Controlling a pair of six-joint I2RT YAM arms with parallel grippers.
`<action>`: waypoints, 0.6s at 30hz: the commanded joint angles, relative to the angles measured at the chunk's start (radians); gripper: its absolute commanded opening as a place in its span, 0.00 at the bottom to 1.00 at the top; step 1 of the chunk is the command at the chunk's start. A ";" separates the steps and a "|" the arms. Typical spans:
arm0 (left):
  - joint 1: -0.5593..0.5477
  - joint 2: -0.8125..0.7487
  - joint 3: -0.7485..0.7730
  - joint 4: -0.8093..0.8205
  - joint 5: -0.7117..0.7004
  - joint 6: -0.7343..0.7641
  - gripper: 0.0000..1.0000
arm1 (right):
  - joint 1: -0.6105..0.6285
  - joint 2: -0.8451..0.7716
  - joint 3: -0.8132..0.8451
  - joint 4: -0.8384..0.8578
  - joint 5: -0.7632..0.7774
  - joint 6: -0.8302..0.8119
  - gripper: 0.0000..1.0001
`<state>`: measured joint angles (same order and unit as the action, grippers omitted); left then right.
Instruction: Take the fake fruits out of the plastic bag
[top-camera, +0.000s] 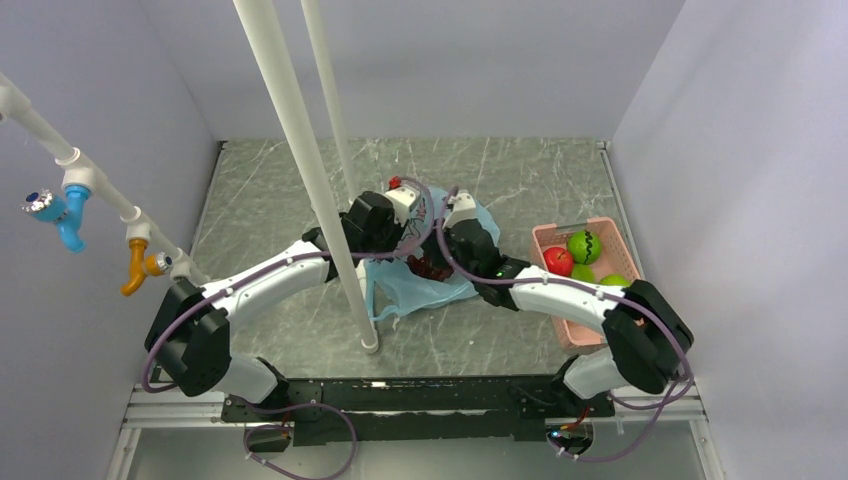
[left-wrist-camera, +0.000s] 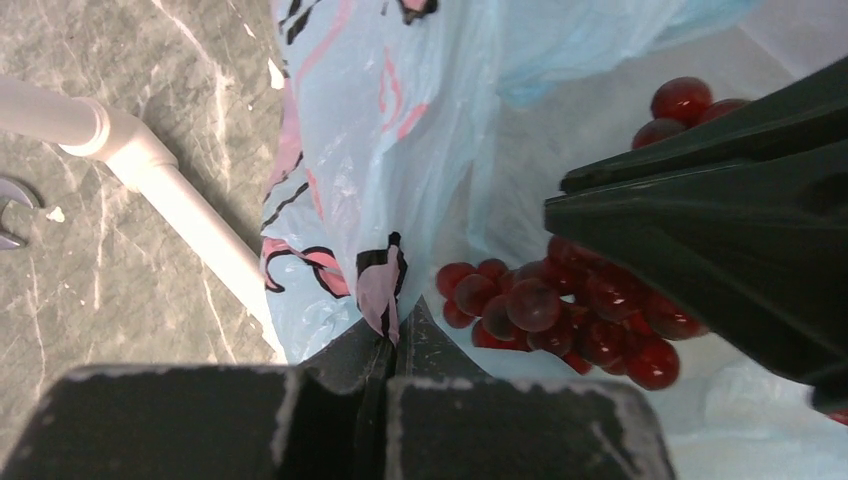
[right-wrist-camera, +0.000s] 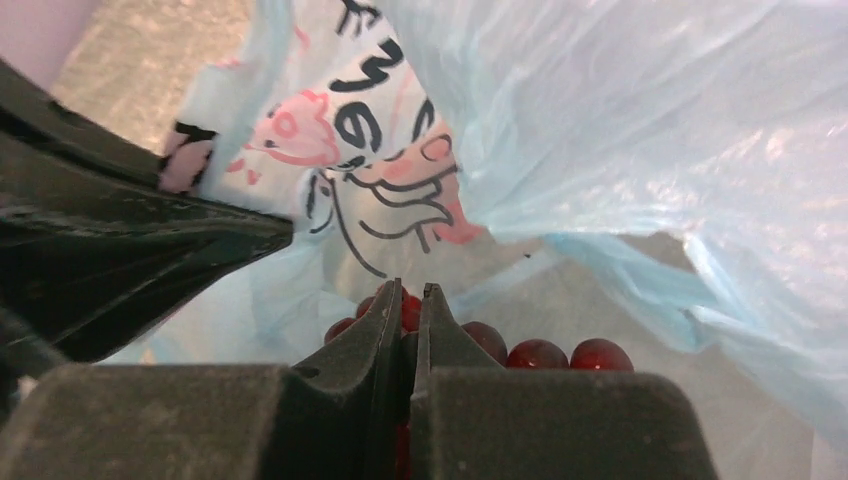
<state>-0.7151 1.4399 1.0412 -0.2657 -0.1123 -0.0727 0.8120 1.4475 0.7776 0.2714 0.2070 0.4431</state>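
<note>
The light blue-green plastic bag (top-camera: 415, 285) lies crumpled at the table's middle, also in the left wrist view (left-wrist-camera: 400, 120) and right wrist view (right-wrist-camera: 620, 130). My left gripper (left-wrist-camera: 392, 322) is shut on a fold of the bag's printed edge and holds the mouth up; in the top view it (top-camera: 408, 243) is at the bag's far left side. A dark red grape bunch (left-wrist-camera: 560, 310) lies inside the bag. My right gripper (right-wrist-camera: 410, 298) reaches into the bag with its jaws nearly shut above the grape bunch (right-wrist-camera: 540, 355); in the top view it (top-camera: 440, 262) is over the grapes (top-camera: 432, 269).
A pink slotted tray (top-camera: 600, 228) at the right holds a red fruit (top-camera: 558, 261) and green fruits (top-camera: 584, 246). Two white poles (top-camera: 320, 190) stand by the left arm, one foot near the bag. A white pipe with coloured fittings (top-camera: 75, 190) crosses the left wall.
</note>
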 joint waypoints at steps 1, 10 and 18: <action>-0.001 0.011 0.030 0.010 -0.003 -0.006 0.00 | -0.009 -0.098 -0.036 0.073 -0.014 0.032 0.00; -0.001 0.076 0.071 -0.026 0.089 -0.010 0.00 | -0.021 -0.148 -0.021 0.102 -0.060 0.040 0.00; -0.001 0.092 0.080 -0.031 0.116 -0.017 0.00 | -0.021 -0.187 0.032 0.114 -0.052 0.031 0.00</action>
<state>-0.7147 1.5345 1.0782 -0.3019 -0.0345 -0.0731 0.7940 1.3132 0.7319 0.2886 0.1623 0.4679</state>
